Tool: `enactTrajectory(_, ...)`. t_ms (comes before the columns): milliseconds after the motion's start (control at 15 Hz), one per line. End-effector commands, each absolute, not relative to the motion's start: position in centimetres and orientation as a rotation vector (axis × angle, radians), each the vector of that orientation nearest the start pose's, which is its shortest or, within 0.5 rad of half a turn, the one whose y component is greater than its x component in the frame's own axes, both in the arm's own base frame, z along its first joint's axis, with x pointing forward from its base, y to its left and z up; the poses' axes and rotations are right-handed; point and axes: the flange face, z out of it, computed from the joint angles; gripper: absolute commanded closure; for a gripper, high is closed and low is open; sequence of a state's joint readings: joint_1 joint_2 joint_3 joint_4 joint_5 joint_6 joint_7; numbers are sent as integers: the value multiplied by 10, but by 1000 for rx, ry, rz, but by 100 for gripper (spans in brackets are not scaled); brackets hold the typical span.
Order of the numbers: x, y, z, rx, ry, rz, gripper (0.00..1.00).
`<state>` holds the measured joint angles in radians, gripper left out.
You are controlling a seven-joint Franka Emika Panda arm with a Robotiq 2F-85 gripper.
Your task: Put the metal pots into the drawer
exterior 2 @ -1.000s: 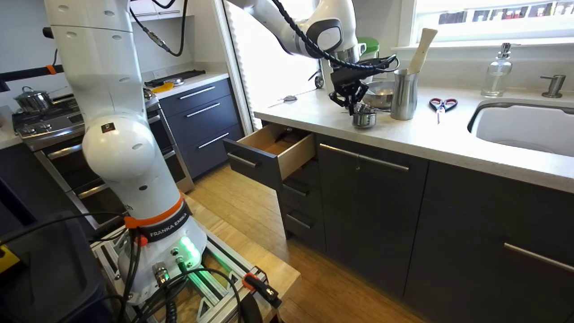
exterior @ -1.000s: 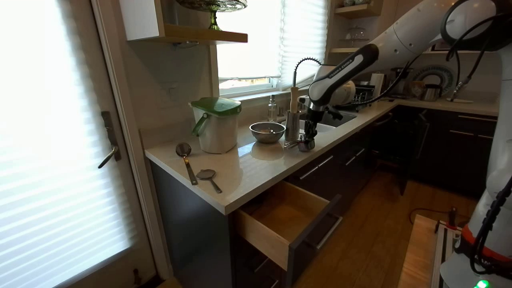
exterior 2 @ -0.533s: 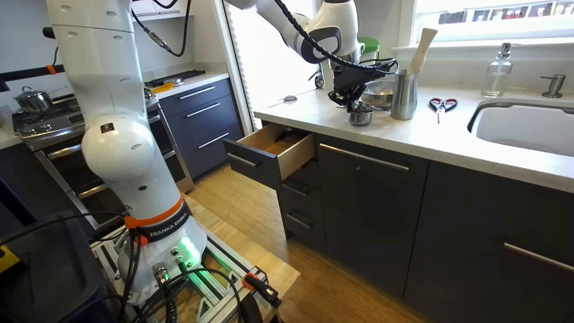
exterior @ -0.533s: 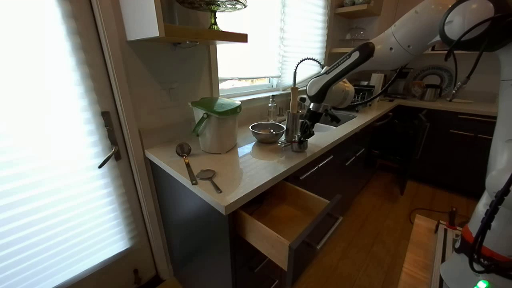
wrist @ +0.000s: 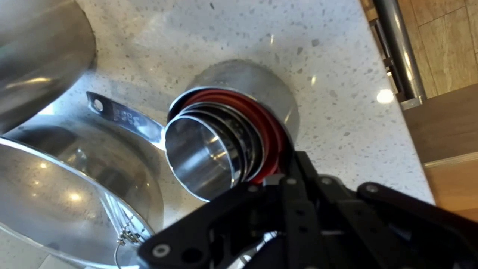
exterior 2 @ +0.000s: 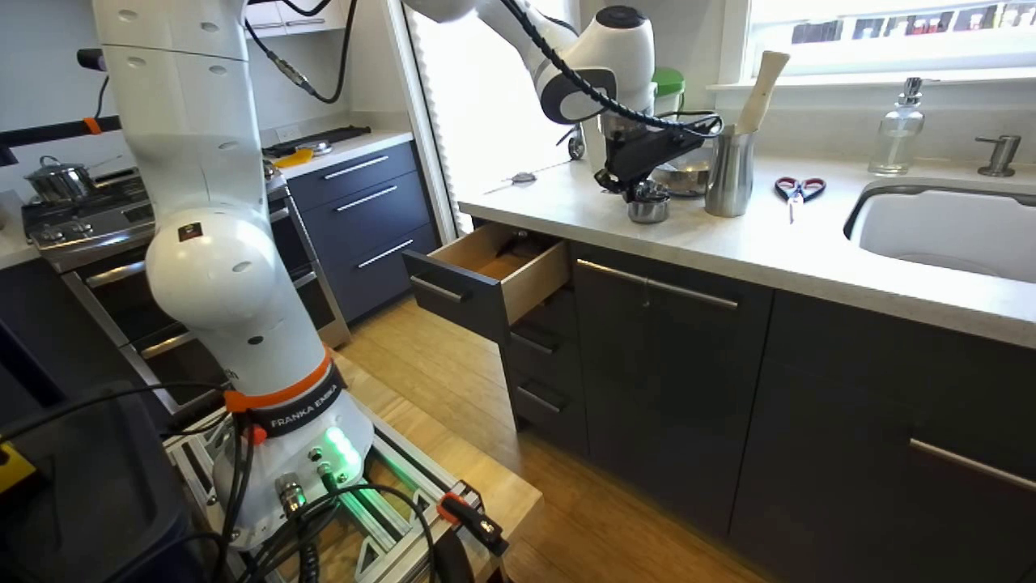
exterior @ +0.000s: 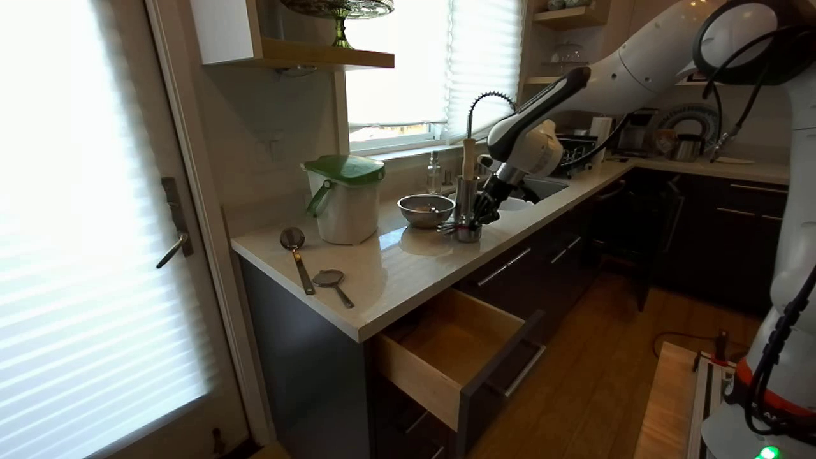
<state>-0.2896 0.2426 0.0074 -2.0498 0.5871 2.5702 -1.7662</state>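
The small metal pot [exterior: 469, 234] is cup-sized steel, with nested measuring cups inside. It is at the counter in both exterior views [exterior 2: 648, 212]; I cannot tell whether it touches the surface. In the wrist view the pot [wrist: 274, 87] has a red ring and the cups tilted out of its mouth. My gripper [wrist: 295, 162] is shut on its rim on the side nearer the counter edge; in the exterior views the gripper [exterior: 482, 218] [exterior 2: 636, 191] tilts over it. The wide metal bowl [exterior: 426, 213] [exterior 2: 684, 178] [wrist: 56, 209] stands behind, with wire utensils in it. The drawer [exterior: 417, 376] [exterior 2: 457, 295] is pulled open.
A steel utensil holder [exterior: 466, 197] [exterior 2: 730, 174] [wrist: 41, 56] stands close beside the pot. A green-lidded container [exterior: 347, 201] and two strainers [exterior: 328, 278] are farther along the counter. Scissors [exterior 2: 799, 191] lie near the sink [exterior 2: 955, 235]. A dark item lies in the drawer's back.
My gripper has moved along the counter towards the drawer end, carrying the small pot and its cups with it. The wrist has tilted more. The bowl and drawer have not moved.
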Motion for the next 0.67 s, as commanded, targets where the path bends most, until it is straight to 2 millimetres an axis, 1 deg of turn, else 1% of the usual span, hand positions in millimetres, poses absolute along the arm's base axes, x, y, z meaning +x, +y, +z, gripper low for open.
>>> enactTrajectory(0,579,-186,351,-2628,-1588,-825,99)
enactTrajectory(333,570,-188,359,-2541,-1716,-928,99)
enactTrajectory(600,567,-199,346,-2515,-1744,-888,99)
